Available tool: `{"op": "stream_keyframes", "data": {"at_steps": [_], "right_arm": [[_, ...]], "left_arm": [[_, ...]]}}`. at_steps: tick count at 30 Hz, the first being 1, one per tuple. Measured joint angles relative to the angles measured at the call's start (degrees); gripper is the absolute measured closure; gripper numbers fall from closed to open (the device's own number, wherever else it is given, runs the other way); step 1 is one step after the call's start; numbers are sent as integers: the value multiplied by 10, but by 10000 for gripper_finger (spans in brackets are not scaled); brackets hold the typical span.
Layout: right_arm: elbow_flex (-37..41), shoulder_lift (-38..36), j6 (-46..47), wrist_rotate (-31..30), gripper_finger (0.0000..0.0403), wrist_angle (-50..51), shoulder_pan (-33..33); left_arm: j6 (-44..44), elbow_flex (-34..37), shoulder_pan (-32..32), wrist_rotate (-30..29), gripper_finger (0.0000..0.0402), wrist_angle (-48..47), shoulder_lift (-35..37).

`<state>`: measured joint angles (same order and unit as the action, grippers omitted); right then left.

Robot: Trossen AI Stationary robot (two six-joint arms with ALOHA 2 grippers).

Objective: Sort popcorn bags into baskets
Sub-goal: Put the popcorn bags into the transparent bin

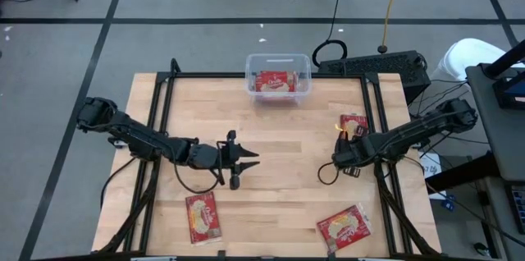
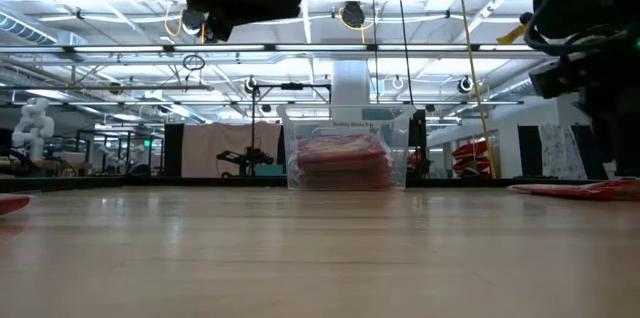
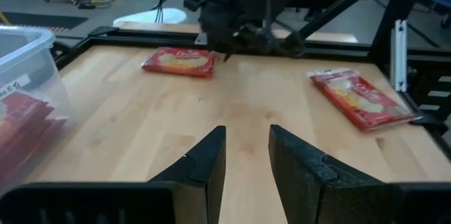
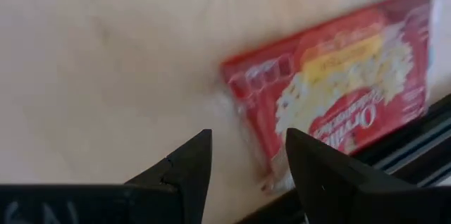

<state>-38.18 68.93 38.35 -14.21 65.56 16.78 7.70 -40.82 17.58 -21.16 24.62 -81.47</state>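
On the wooden bench (image 1: 271, 154), the right hand (image 4: 243, 164) is held parted and empty just above the near edge of a flat red-and-yellow popcorn bag (image 4: 338, 90) lying beside the bench's side rail. The left hand (image 3: 246, 157) is also held parted and empty over bare wood mid-bench. Farther off, bags are already stacked in the clear plastic rectangular basket (image 1: 279, 80); a slip could be expected here, since the flat packet may be pushed against the rail rather than pinched.

a robotics lab: ceiling trusses (image 2: 300, 53), strip lights, equipment racks behind
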Motion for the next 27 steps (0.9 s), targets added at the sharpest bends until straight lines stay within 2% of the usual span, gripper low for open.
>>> {"op": "stream_keyframes", "data": {"at_steps": [6, 12, 16, 21, 27], "right_arm": [[10, 10, -26, -21, 227, -85, -12], [20, 74, -52, -22, 234, -97, -61], [17, 118, -86, -10, 278, -136, -85], [6, 149, -136, 6, 383, -167, -100], [-22, 152, -196, -23, 396, -232, -102]], "left_arm": [[0, 0, 9, -17, 286, 8, 0], [0, 0, 9, -17, 286, 10, 0], [-7, 0, 9, -17, 286, 10, 0], [-16, 0, 9, -17, 286, 9, 0], [-30, 0, 7, -17, 286, 9, 0]]}}
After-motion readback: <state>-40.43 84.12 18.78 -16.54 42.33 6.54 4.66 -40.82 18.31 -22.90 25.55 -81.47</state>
